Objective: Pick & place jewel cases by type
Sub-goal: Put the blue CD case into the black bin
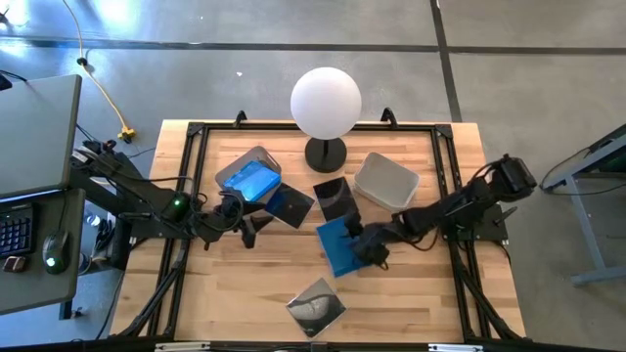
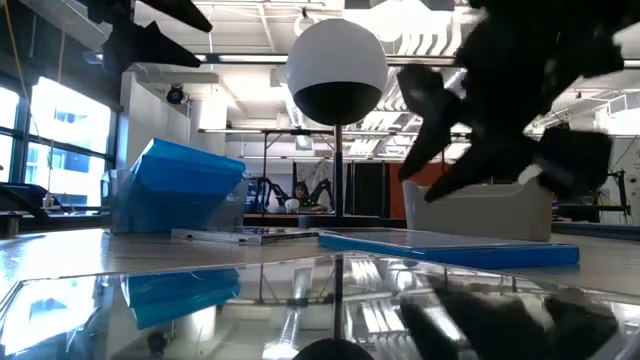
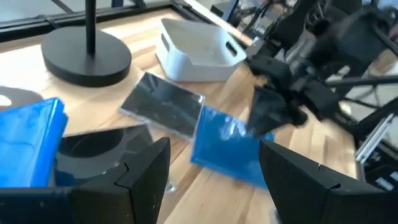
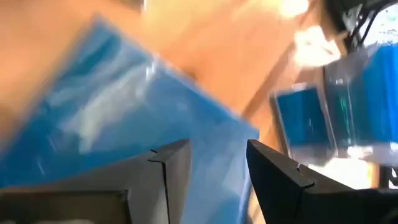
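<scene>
A translucent blue jewel case (image 1: 335, 250) (image 2: 450, 246) (image 4: 93, 118) lies flat on the table's middle. My right gripper (image 1: 372, 250) (image 4: 214, 163) hovers open just above the edge of it nearer the table's right, clear of it in the low view. Blue cases (image 1: 249, 181) (image 2: 180, 180) lean in the left grey bin (image 1: 260, 156). Two dark cases (image 1: 333, 198) (image 1: 290, 205) lie flat between the bins, and a glossy grey one (image 1: 315, 305) lies near the table's near edge. My left gripper (image 1: 246, 233) (image 3: 214, 171) is open beside the left bin, holding nothing.
A lamp with a white globe (image 1: 326, 103) stands on a black round base (image 1: 326, 154) at the table's far middle. A pale bin (image 1: 386, 181) (image 3: 196, 50) sits right of the base. Bare wood lies along the near left and near right of the table.
</scene>
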Controlling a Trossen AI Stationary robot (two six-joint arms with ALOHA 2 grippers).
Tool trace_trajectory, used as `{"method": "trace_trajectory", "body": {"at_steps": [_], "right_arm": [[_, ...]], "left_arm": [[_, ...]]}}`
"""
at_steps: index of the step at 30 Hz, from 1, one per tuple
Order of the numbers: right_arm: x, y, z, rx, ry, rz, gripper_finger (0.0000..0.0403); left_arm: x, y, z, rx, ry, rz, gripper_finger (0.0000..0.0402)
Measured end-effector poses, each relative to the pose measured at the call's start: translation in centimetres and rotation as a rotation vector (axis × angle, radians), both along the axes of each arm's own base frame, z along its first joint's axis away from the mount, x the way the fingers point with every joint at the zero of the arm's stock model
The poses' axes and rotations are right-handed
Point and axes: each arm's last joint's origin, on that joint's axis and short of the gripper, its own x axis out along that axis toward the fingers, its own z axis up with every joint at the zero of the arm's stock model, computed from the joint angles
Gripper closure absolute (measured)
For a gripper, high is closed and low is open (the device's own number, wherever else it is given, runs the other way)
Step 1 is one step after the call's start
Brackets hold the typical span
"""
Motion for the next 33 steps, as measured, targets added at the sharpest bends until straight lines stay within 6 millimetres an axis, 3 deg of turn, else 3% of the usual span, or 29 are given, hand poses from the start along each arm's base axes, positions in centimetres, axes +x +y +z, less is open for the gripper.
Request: {"method": "trace_trajectory", "body": {"at_steps": [5,9,16,23,29,33], "right_arm": [[0.5,3.0,2.2,0.091,-0.004,-0.052,0.0253],[0.0,4.3,2.8,0.181,0.058,-0.170,0.0253],[-1.6,6.1,2.4,0.299,0.116,-0.302,0.0253],[-3.1,8.1,1.9,0.299,0.136,-0.310,0.0253],[-3.7,9.3,-0.3,0.204,0.177,-0.311,0.0253],[-3.7,9.3,-1.7,0.152,0.222,-0.321,0.0253]], "left_arm": [[0.7,-0.4,-0.2,0.065,0.006,-0.015,0.0160],[1.5,-0.5,-0.7,0.066,0.022,-0.044,0.0160],[5.4,0.3,-3.2,-0.008,0.095,-0.189,0.0160],[9.9,3.1,-6.2,-0.161,0.053,-0.246,0.0160],[12.6,4.6,-9.1,-0.232,0.129,-0.266,0.0160],[15.2,4.4,-8.9,-0.189,0.221,-0.314,0.0160]]}}
